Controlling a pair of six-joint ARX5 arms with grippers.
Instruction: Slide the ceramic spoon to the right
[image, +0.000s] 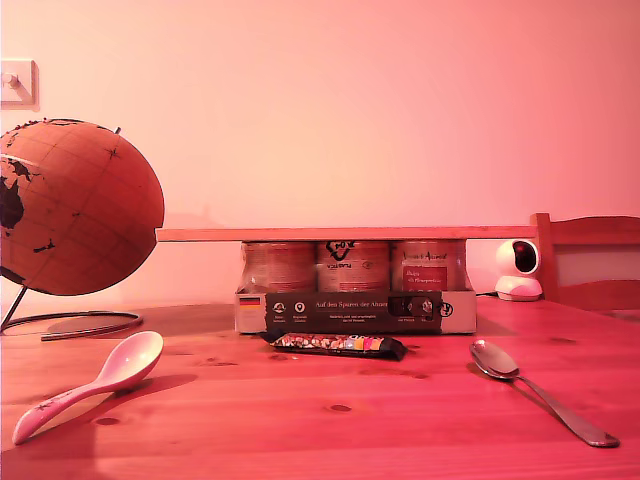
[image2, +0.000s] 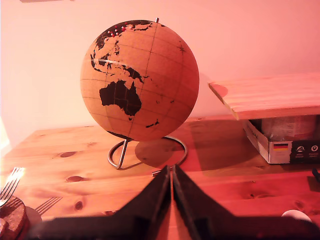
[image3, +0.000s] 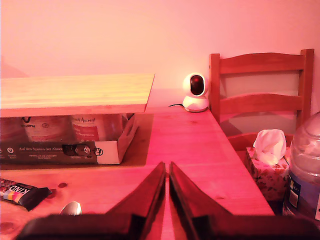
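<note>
The ceramic spoon is glossy white and lies on the wooden table at the exterior view's lower left. Its bowl points toward the boxes and its handle, with dark marks, points toward the front edge. No arm or gripper shows in the exterior view. In the first wrist view my first gripper is shut on nothing and faces the globe. A small white rounded edge beside it may be the spoon's bowl. My second gripper is shut and empty, facing the table's far edge.
A thin metal spoon lies at the exterior view's right. A snack bar sits before a carton of jars topped by a wooden board. A globe, a small camera, a chair, a tissue box, a bottle and a fork surround the table.
</note>
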